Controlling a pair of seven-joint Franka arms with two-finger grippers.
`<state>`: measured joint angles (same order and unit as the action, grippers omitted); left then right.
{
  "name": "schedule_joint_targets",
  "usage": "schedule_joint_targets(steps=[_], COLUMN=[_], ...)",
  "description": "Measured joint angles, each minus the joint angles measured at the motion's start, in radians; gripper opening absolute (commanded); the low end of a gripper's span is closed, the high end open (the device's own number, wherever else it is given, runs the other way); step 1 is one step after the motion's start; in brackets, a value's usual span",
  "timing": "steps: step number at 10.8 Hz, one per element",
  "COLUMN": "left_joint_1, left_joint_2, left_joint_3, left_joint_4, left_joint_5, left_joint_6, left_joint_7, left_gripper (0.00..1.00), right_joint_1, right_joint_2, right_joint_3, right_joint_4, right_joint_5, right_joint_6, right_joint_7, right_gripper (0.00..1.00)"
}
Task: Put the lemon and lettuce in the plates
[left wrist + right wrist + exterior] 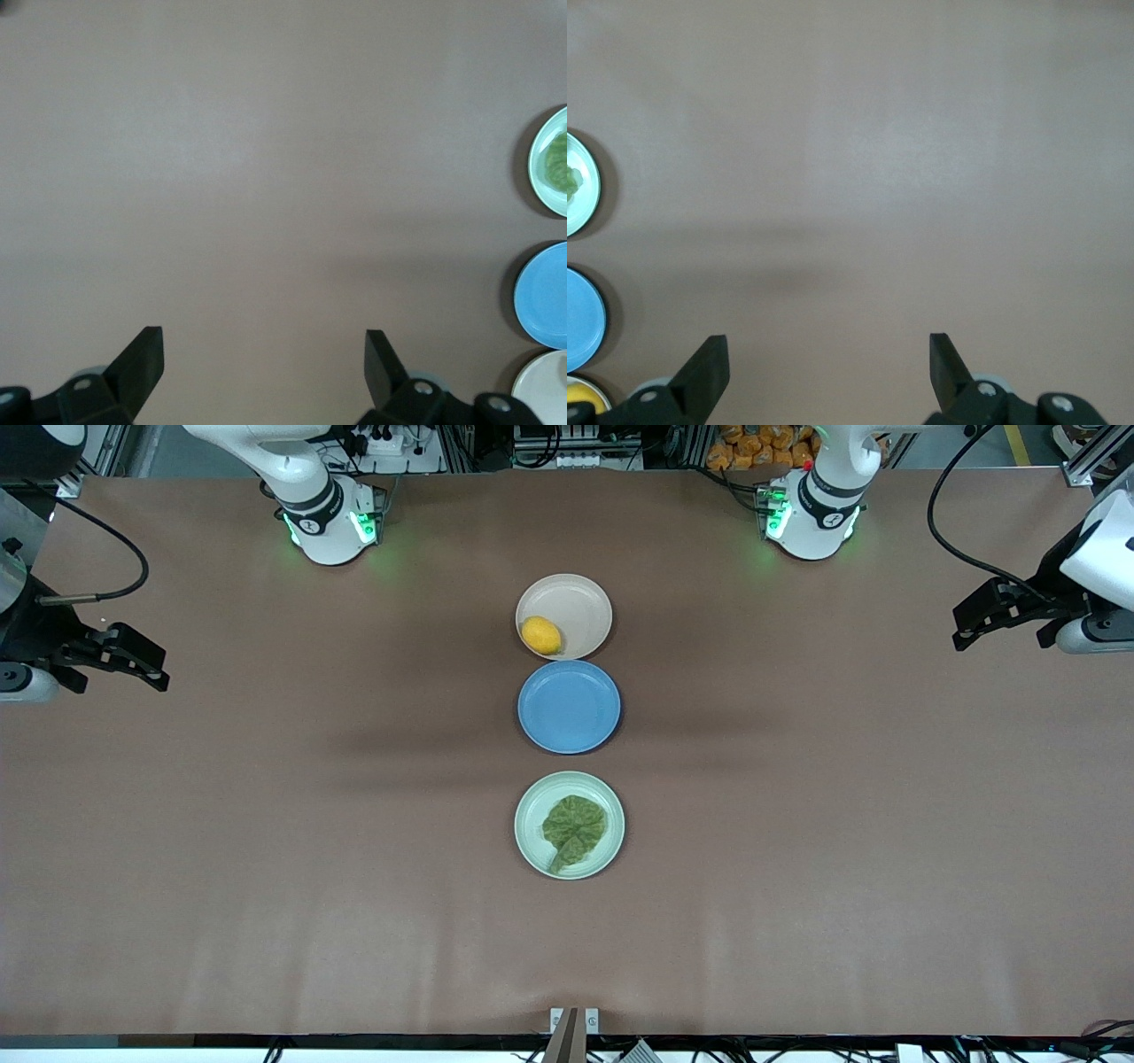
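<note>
The lemon (541,635) lies in the beige-pink plate (585,598), the plate nearest the robots' bases. The lettuce (574,828) lies flat in the mint green plate (527,828), nearest the front camera. My right gripper (162,675) is open and empty, up over bare table at the right arm's end. My left gripper (959,631) is open and empty over bare table at the left arm's end. The left wrist view shows its open gripper (263,341) and the lettuce (560,161) at the edge. The right wrist view shows its open gripper (827,341) and the lemon (585,398).
An empty blue plate (569,706) sits between the two other plates, all three in a line down the table's middle. It also shows in the left wrist view (545,297) and the right wrist view (583,317). Brown table surface lies on both sides.
</note>
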<state>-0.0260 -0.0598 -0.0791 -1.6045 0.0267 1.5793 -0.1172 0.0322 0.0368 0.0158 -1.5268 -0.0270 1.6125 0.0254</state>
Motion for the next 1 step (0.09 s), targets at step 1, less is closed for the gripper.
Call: schedule_joint_targets(steps=[1], left_joint_1=[0.0], left_joint_2=[0.0], left_joint_3=[0.0], left_joint_4=[0.0], left_joint_5=[0.0], left_joint_6=[0.0], left_joint_7=[0.0], left_gripper=[1.0], right_joint_1=[0.0], right_joint_2=[0.0], right_joint_3=[0.0], right_joint_4=[0.002], right_joint_5=[0.0], right_joint_6=[0.0], right_joint_7=[0.0], right_gripper=[1.0])
